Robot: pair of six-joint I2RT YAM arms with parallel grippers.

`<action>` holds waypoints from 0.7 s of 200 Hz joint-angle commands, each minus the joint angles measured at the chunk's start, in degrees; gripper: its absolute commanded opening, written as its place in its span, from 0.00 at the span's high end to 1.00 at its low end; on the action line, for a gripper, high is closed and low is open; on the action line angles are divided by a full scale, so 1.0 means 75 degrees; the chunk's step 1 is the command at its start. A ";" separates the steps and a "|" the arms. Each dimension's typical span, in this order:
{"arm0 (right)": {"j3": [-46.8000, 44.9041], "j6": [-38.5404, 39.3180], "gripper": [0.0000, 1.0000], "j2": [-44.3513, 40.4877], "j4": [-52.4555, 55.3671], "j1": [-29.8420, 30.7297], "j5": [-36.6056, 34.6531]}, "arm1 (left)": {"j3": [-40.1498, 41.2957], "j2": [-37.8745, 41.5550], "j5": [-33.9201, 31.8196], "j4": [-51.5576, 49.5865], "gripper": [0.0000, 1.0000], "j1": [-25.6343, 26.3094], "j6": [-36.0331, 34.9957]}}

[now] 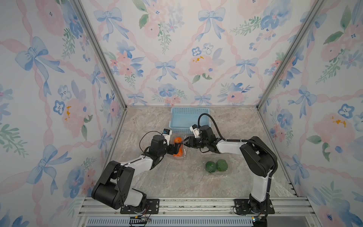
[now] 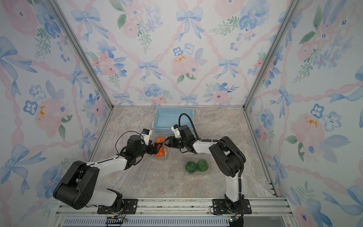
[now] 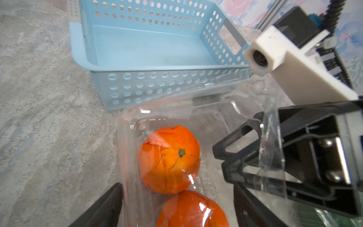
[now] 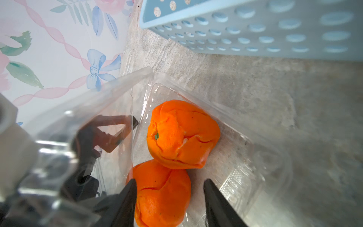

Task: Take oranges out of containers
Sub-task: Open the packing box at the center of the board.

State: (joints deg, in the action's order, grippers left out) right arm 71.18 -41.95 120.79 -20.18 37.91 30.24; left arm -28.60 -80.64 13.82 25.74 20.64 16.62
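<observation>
A clear tray (image 3: 212, 125) holds two oranges (image 4: 182, 133) on the marbled surface (image 1: 157, 176), just in front of a light-blue basket (image 1: 189, 111). The far orange (image 3: 170, 159) shows its green stem, and the near orange (image 3: 192, 210) touches it. The tray's clear lid (image 3: 272, 141) stands raised on the side where the left pincer is. The right pincer is open, with one black finger on each side of the near orange in the right wrist view. The left pincer (image 3: 177, 186) has its fingers wide apart with the tray between them, each close against a long side. I cannot tell whether they press the tray. Nearer the right arm's base, well apart from this tray, a second clear tray (image 1: 231, 169) holds two green fruits (image 1: 211, 166) that touch each other.
</observation>
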 commanded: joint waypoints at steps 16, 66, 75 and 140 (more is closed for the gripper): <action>0.0166 0.0107 0.40 0.0427 0.0310 0.0019 0.0152 | 0.0227 0.0128 0.0405 0.0139 0.11 -0.0101 0.0210; 0.0555 0.0752 0.31 0.0270 0.1330 0.0019 -0.0212 | 0.0446 0.0834 -0.0476 0.0186 0.14 -0.0146 0.0258; 0.0763 0.1227 0.29 0.0203 0.1811 0.0042 -0.0417 | 0.0509 0.1263 -0.1105 0.0186 0.14 -0.0100 0.0240; 0.2316 0.2793 0.23 0.0373 0.4208 0.0384 -0.1881 | 0.0760 0.3736 -0.3812 0.0140 0.12 0.0137 -0.0380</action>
State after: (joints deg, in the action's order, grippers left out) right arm 84.93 -26.94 121.05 2.44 39.38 21.52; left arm -24.10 -55.40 -6.96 27.16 21.34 16.62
